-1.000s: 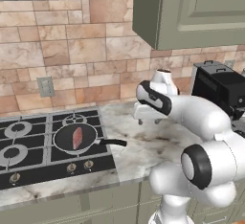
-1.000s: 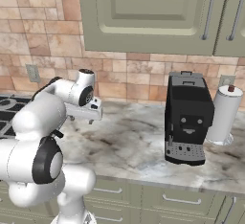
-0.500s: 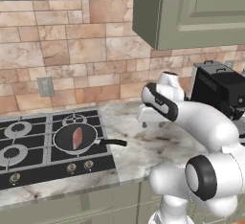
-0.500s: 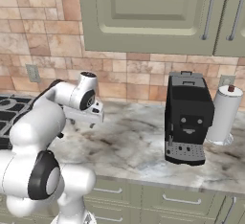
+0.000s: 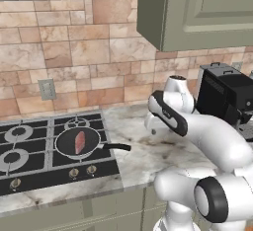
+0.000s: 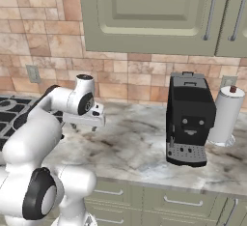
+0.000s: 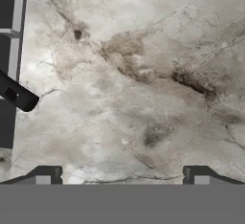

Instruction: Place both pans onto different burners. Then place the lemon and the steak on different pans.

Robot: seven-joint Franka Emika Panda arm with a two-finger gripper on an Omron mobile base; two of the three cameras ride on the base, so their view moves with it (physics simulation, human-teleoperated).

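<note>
even bright light — soft shadows, sharp

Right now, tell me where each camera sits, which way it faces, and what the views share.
Left base view: behind the arm on its left, facing the brick wall; takes in the cooktop, a pan holding the steak, and the white arm at lower right.
Right base view: behind on the right, facing the coffee machine and paper towel roll; arm at lower left.
Hand view: looks straight down at the marble counter; the open claw at the bottom, pan handle tip at left.
Shared: the counter, in all three.
</note>
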